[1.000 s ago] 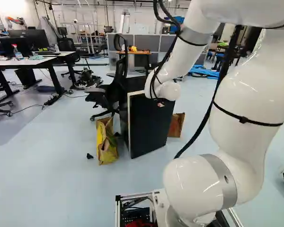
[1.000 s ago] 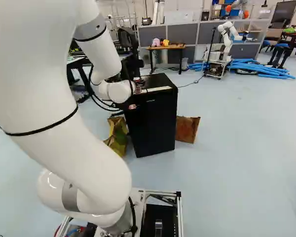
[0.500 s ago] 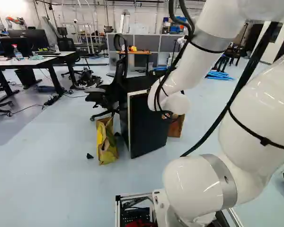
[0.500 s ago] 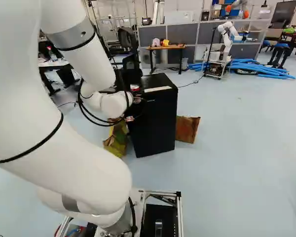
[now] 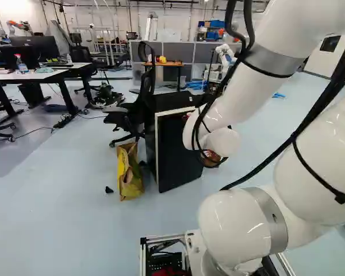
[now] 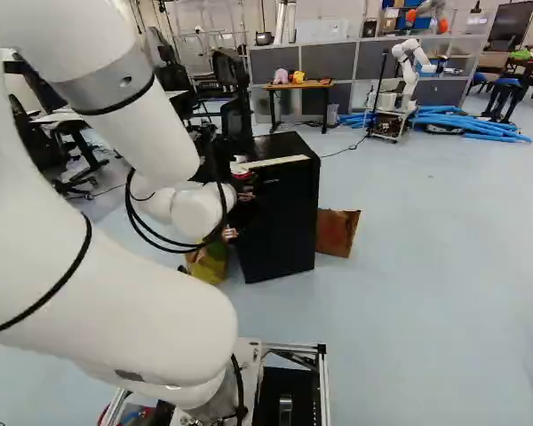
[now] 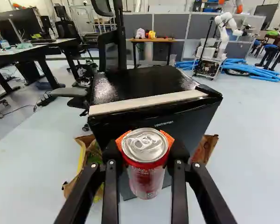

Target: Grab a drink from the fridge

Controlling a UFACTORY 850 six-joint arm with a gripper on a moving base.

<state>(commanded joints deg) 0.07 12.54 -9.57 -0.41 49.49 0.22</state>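
Two orange pads [image 7: 120,140] of the gripper [image 7: 145,148] hug the red can [image 7: 145,178], one on each side. The black fridge [image 7: 144,80] sits ahead of the gripper. Grabbing looks done; next, hold tight and bring the can back, away from the fridge.

I see the fridge [image 7: 142,81] has a glossy top. The can [image 7: 145,145] looks shiny metal, the bag [image 5: 130,175] creased paper.

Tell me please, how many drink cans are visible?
1: the red can, held between the jaws, with the black fridge beyond it. Any cans inside the fridge would be hidden.
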